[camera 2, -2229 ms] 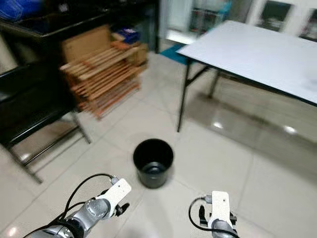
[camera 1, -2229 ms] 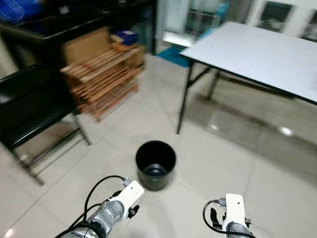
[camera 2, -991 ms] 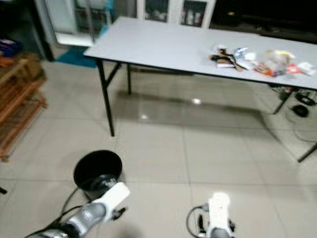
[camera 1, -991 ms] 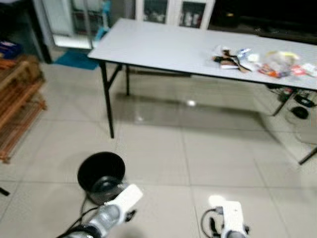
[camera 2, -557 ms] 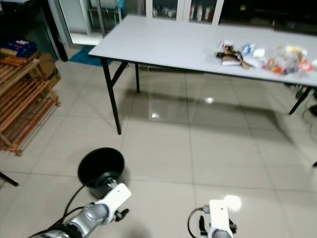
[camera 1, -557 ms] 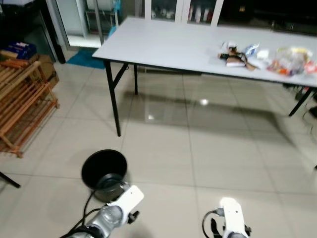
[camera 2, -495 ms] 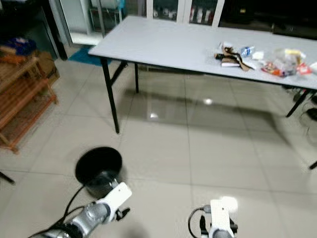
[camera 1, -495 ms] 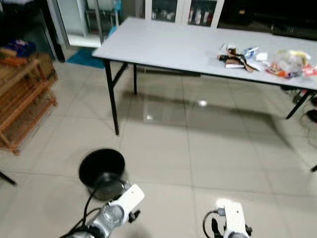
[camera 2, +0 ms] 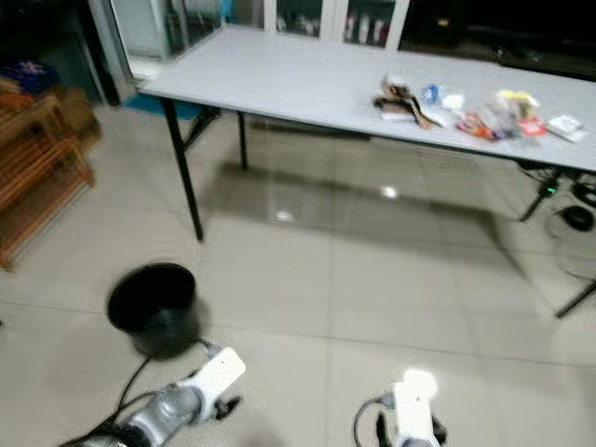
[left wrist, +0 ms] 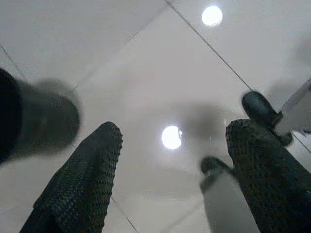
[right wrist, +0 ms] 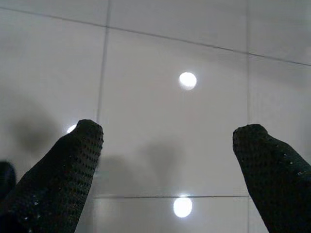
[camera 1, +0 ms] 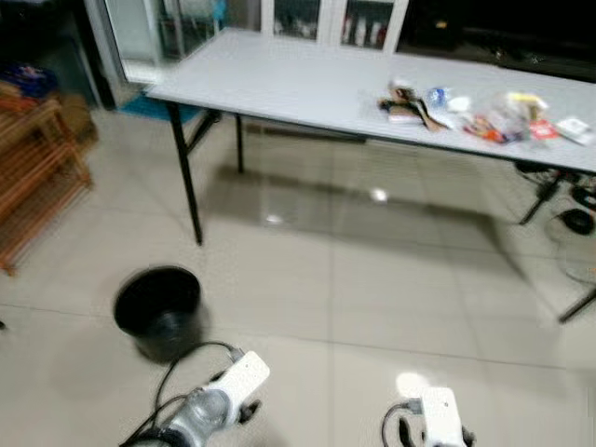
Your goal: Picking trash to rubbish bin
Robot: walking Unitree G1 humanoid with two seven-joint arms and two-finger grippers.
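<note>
A black round rubbish bin stands on the tiled floor at my front left. Several pieces of trash, wrappers and packets, lie on the far right part of a long grey folding table ahead. My two arms hang low at the bottom edge of the eye views. The left gripper is open over bare floor tiles, with the bin's dark side close by. The right gripper is open too, pointing at shiny tiles with nothing between its fingers.
A wooden slatted rack stands at the far left. Black table legs rise ahead of the bin. Cables and a black object lie under the table's right end. Glass-door cabinets line the back wall.
The whole picture has shifted: the camera turned right and moved, so the bin and rack slid left and more of the table's right end shows. Both grippers stay open.
</note>
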